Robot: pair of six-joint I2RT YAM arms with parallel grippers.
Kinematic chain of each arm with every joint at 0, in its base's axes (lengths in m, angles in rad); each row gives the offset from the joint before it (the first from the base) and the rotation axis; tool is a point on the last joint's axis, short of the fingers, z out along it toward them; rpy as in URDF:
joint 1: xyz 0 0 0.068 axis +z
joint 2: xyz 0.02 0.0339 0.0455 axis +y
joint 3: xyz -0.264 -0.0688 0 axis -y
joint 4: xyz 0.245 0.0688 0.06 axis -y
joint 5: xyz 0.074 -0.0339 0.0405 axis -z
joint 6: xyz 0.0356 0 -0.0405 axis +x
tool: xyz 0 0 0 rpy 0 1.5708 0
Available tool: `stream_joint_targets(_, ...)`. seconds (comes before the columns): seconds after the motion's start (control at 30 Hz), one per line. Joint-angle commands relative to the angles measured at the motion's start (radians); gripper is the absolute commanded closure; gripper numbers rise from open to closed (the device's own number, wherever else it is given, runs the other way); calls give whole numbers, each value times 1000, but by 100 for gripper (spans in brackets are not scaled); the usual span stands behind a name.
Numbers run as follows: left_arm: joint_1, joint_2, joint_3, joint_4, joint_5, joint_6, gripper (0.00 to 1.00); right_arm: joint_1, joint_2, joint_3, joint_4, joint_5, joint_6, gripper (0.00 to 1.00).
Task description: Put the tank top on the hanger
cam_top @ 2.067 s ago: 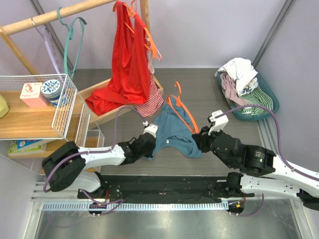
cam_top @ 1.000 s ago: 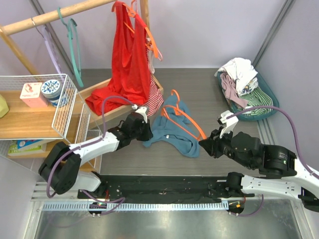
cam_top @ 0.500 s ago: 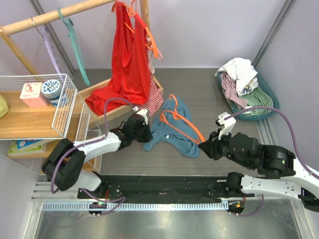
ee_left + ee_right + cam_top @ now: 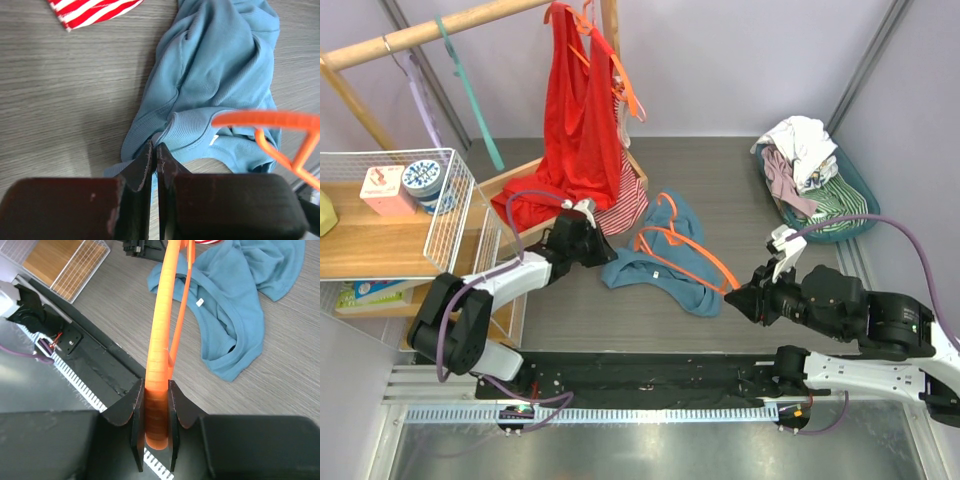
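On the grey table [image 4: 770,190], the tank top [image 4: 695,228] is lying all crumpled, with the hanger [image 4: 160,330] slanting across it. My left gripper [image 4: 154,150] is pinching the top's edge, fingers squeezed tight. My right gripper [image 4: 157,390] is clamped on one bar of the hanger.

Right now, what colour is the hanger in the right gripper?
Bright orange; the hanger shows best in the right wrist view, clamped by the right gripper.
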Motion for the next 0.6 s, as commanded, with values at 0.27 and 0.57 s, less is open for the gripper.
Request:
stream_joint_targets(0.27,23,-30,49,39,62,-67,98,2,27,-9,44,-87,-11,99)
stream_joint_targets(0.57,23,-122,52,4,79,-87,100,2,39,-120,217,-53,-41,99)
